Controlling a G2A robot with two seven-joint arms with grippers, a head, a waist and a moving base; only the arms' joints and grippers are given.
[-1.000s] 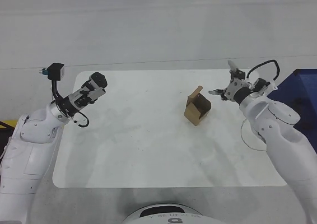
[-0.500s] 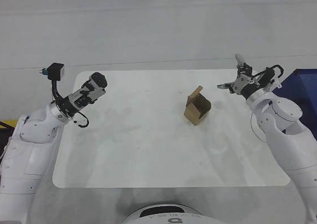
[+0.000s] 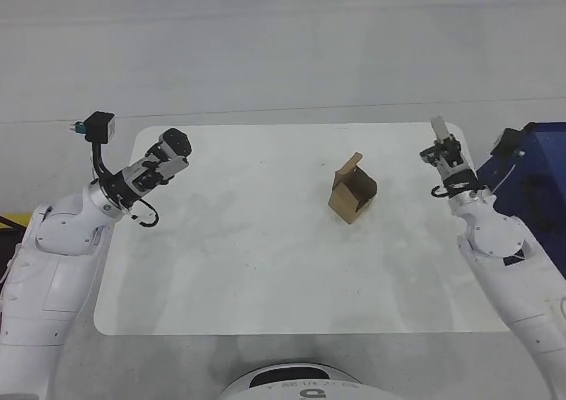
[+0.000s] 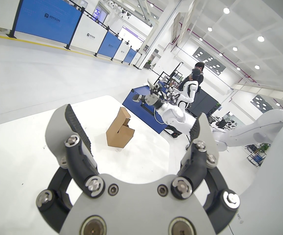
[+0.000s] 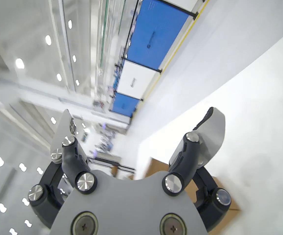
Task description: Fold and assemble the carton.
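We are looking down on the white table (image 3: 263, 290), and the carton (image 3: 352, 190) stands right of centre, in the far half. It is brown cardboard, sitting on its base with the top open. One flap sticks up on its far left side, and the dark inside shows toward the right. From the left wrist we see it across the table (image 4: 120, 132), upright, the tall flap raised above a lower front wall with a notch in it.

Over on the left, the left gripper (image 3: 173, 143) hangs above the table's far left corner, well apart from the carton. Its own camera gives us a clear look at it (image 4: 134, 113): the two fingers are spread wide, ribbed pads facing each other, nothing between them.

On the right, the right gripper (image 3: 444, 150) is at the table's far right edge, pointing away toward the far side, near the carton but not touching it. Its wrist camera shows it (image 5: 139, 112) with the fingers splayed wide and nothing in their grasp.

Just off the table's right edge stands a blue stand (image 3: 553, 170).
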